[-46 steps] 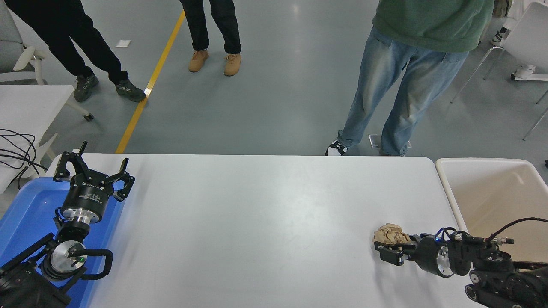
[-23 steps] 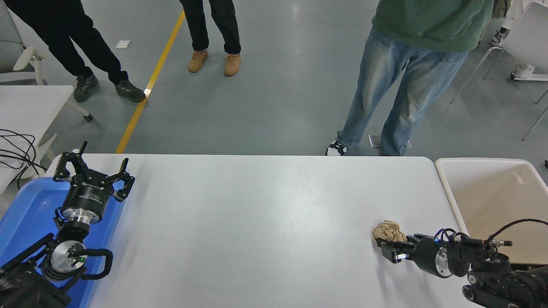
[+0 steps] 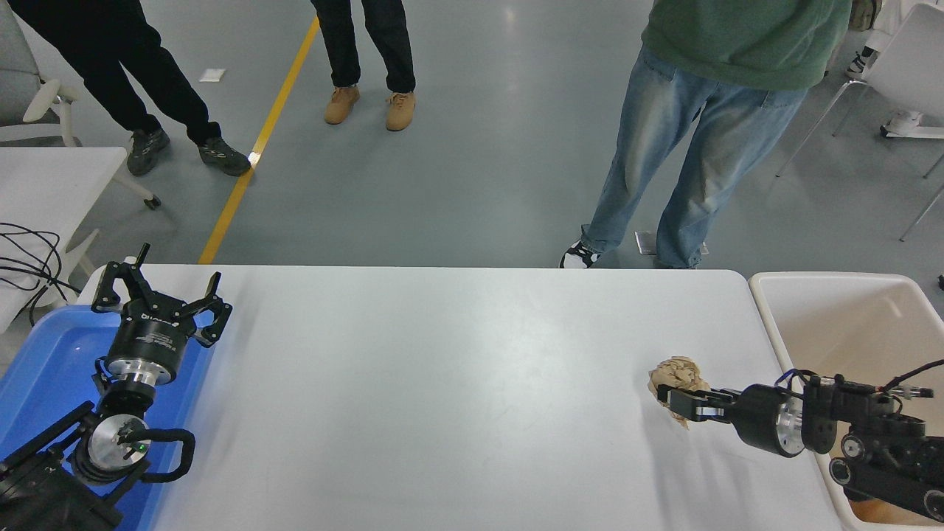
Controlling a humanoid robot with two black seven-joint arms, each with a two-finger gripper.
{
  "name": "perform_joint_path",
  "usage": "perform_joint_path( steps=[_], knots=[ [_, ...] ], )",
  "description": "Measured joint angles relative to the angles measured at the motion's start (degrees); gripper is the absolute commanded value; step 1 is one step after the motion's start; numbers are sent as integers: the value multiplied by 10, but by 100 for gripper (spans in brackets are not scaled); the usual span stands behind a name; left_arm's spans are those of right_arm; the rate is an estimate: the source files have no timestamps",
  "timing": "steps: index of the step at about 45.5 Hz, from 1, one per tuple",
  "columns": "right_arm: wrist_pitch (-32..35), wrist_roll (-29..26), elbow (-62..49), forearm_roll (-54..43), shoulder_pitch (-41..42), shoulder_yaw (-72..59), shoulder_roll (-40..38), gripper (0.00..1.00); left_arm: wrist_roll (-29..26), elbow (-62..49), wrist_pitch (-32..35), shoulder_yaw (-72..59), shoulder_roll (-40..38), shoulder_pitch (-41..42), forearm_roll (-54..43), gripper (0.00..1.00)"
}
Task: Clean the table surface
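Observation:
The white table surface (image 3: 457, 383) fills the lower half of the head view. A crumpled tan paper ball (image 3: 675, 374) is near its right end. My right gripper (image 3: 677, 400) comes in from the right edge and is shut on the paper ball, holding it just above the tabletop. My left gripper (image 3: 158, 295) is parked at the lower left over the blue tray, fingers spread open and empty.
A blue plastic tray (image 3: 44, 361) lies at the table's left end. A cream bin (image 3: 855, 332) stands off the right end. A person in jeans (image 3: 686, 169) stands at the far side; two more people stand further back. A small white table (image 3: 51, 184) is at left.
My right gripper closed on the paper ball and lifted it, moving up and slightly right toward the bin. The left arm has not moved.

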Motion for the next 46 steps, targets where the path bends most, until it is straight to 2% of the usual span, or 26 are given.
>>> perform_joint_path(
  steps=[18, 46],
  knots=[
    [12, 14, 104, 25, 36, 17, -140, 0, 0, 0, 0, 0, 0, 0, 0, 99],
    [75, 30, 142, 129, 43, 112, -283, 0, 0, 0, 0, 0, 0, 0, 0, 99]
  ],
)
